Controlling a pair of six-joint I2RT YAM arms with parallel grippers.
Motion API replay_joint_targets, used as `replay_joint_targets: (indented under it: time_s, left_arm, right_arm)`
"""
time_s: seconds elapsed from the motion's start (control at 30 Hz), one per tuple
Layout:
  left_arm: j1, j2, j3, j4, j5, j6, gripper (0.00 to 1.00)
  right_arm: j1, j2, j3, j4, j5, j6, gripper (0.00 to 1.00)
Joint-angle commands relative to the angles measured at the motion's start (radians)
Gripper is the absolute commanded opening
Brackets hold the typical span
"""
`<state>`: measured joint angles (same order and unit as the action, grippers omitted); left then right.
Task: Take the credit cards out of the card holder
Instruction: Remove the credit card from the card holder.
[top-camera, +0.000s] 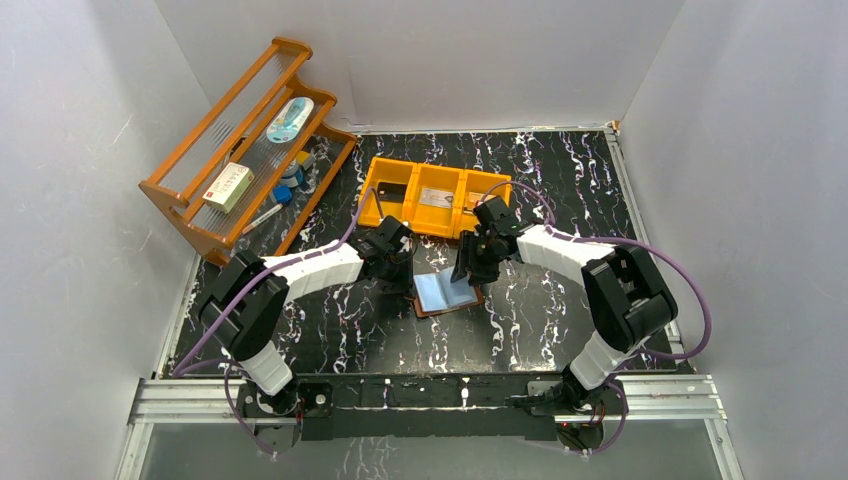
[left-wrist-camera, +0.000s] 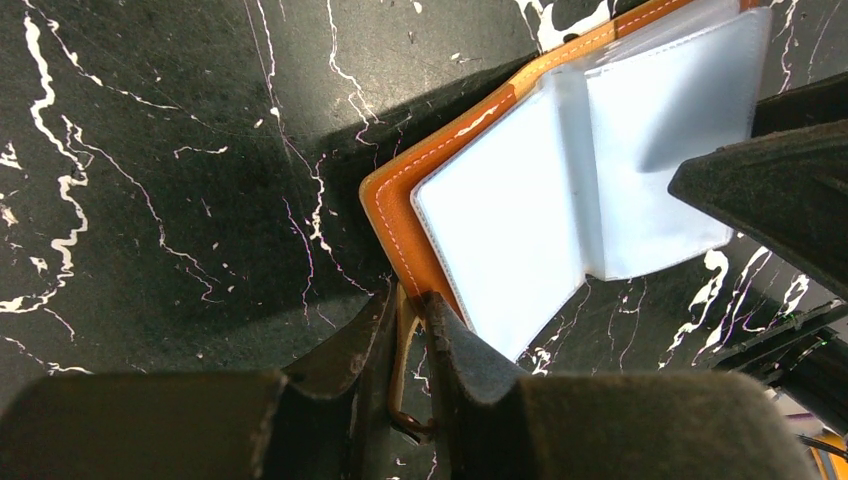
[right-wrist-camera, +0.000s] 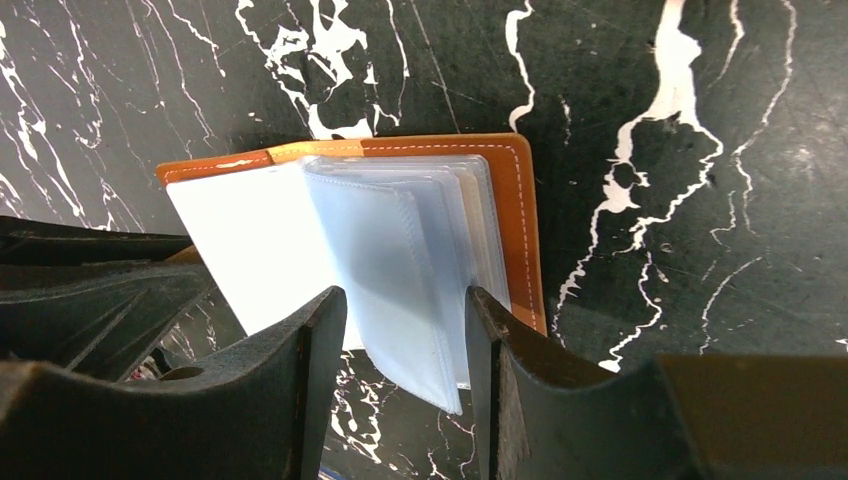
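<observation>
The brown leather card holder (top-camera: 445, 293) lies spread on the black marbled table between my two grippers, its pale-blue clear pockets (right-wrist-camera: 390, 250) fanned upward. My left gripper (left-wrist-camera: 408, 300) is shut on the holder's leather edge (left-wrist-camera: 400, 210) at its left corner. My right gripper (right-wrist-camera: 405, 300) is open and straddles the loose pocket leaves, which hang between its fingers unclamped. A black credit card (top-camera: 393, 190) and a silvery-grey one (top-camera: 437, 197) lie in the orange bin (top-camera: 372, 196). The rightmost pockets (right-wrist-camera: 478, 215) look faintly tan; I cannot tell whether a card is inside.
The orange three-compartment bin stands just behind both grippers. A wooden rack (top-camera: 165, 190) at the back left holds a white-and-red box (top-camera: 228, 186) and other small items. White walls close the table on three sides.
</observation>
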<state>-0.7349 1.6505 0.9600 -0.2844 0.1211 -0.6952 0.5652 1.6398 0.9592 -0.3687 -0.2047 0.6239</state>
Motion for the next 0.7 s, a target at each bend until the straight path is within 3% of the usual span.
replay_joint_targets:
  time_s: [0.0, 0.67]
  left_arm:
    - [-0.001, 0.016, 0.026, -0.007, 0.030, 0.006, 0.14]
    - [-0.001, 0.011, 0.024, -0.006, 0.023, 0.003, 0.14]
  right_arm:
    - [0.020, 0.021, 0.019, 0.021, -0.045, -0.004, 0.55]
    - [0.043, 0.029, 0.035, 0.198, -0.297, 0.096, 0.56]
